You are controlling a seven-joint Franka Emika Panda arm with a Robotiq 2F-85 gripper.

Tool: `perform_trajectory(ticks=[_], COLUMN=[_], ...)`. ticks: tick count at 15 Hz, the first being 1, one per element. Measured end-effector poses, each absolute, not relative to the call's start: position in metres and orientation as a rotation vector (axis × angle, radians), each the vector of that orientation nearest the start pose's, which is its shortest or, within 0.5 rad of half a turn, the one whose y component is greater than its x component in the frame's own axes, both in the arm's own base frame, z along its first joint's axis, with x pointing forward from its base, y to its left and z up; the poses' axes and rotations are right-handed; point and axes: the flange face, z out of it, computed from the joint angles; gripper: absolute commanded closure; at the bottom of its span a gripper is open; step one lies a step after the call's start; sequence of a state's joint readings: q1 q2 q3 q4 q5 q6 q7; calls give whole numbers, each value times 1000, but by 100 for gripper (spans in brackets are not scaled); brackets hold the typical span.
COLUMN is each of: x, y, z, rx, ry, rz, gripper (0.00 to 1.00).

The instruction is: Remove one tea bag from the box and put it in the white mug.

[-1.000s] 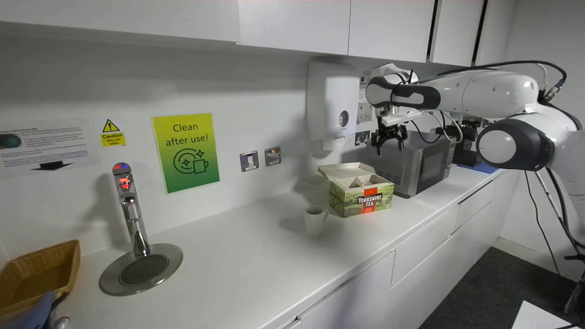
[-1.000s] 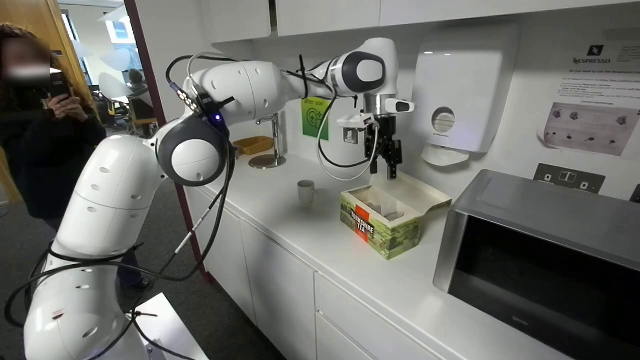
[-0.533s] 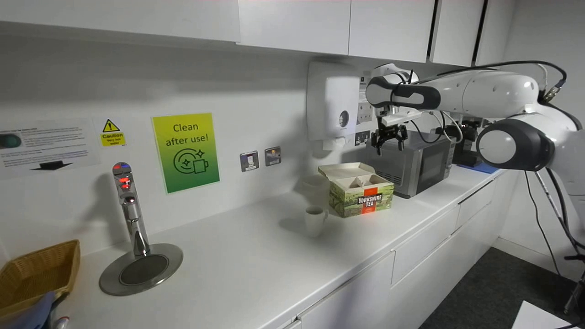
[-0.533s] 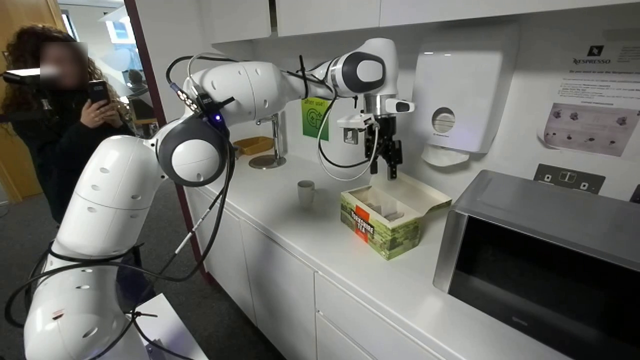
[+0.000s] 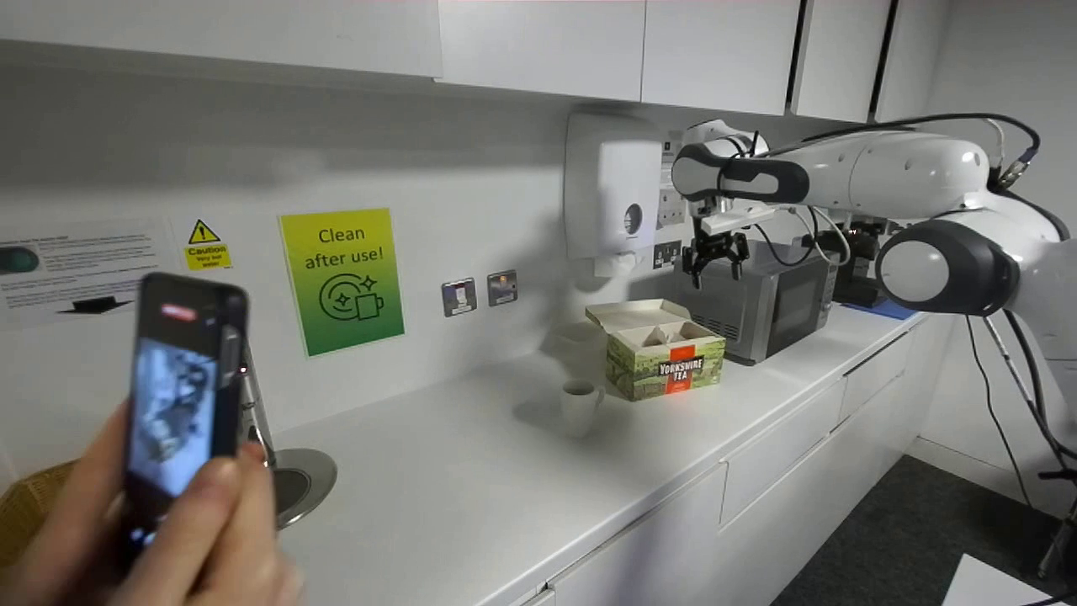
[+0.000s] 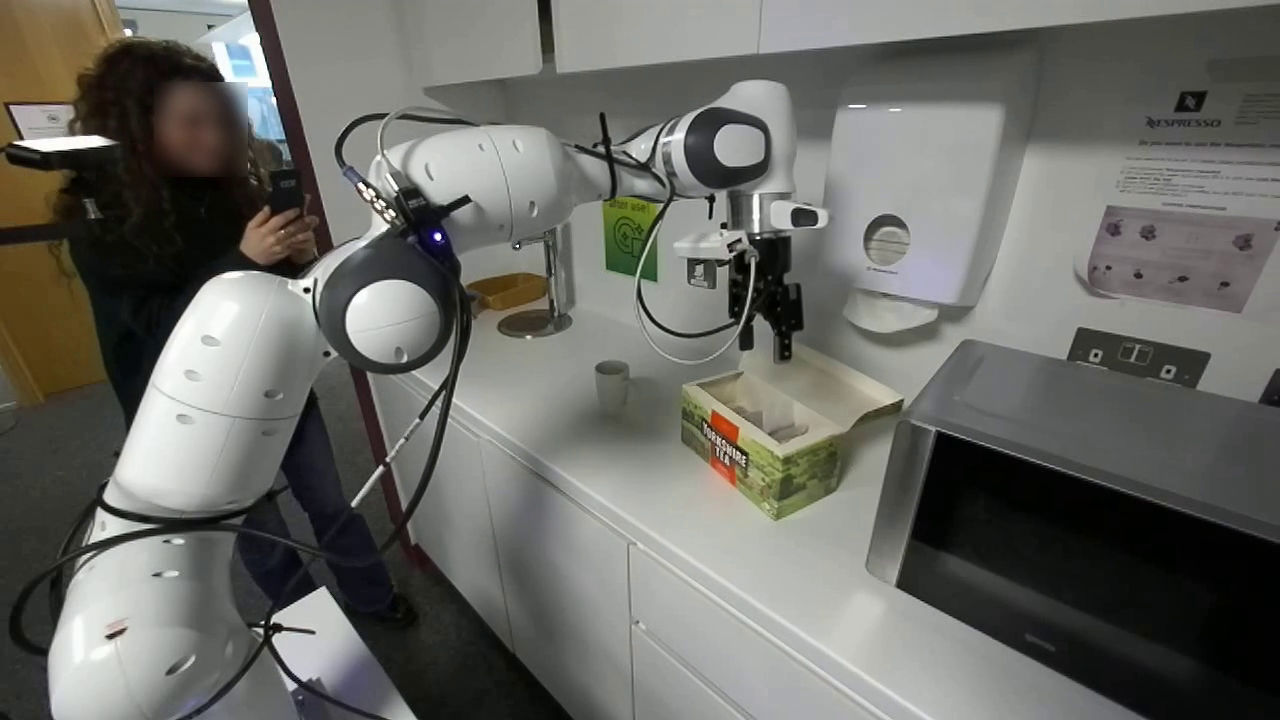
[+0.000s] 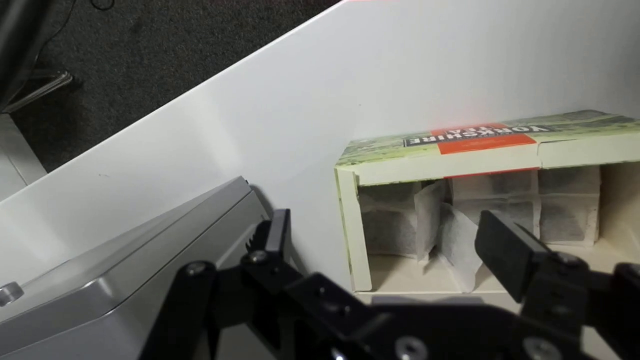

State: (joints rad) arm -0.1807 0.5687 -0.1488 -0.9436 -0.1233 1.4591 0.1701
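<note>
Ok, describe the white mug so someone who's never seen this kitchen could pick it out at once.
On the long white counter, find the microwave, then the open Yorkshire Tea box beside it. The white mug stands upright past the box, apart from it, on the side away from the microwave. It is small, round and plain, unlike the larger, boldly printed box.

box (image 7: 490, 161): cropped, wrist view | phone (image 5: 175, 412): blurred | mug (image 5: 578, 416): inside seemingly mostly hidden

I read YORKSHIRE TEA on the box (image 5: 669, 370), upside down in the wrist view, "Clean after use!" on the green-yellow poster (image 5: 342, 282), "Caution" on the yellow label (image 5: 208, 256) under a warning triangle (image 5: 203, 232), and NESPRESSO heading the wall notice (image 6: 1185, 190)
</note>
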Motion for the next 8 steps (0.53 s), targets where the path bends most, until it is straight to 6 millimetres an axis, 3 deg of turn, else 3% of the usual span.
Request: perform_trajectory(ticks=[8], x=[688], y=[-194], z=[501], rx=[-3246], ry=[751], rz=[204], gripper=[0])
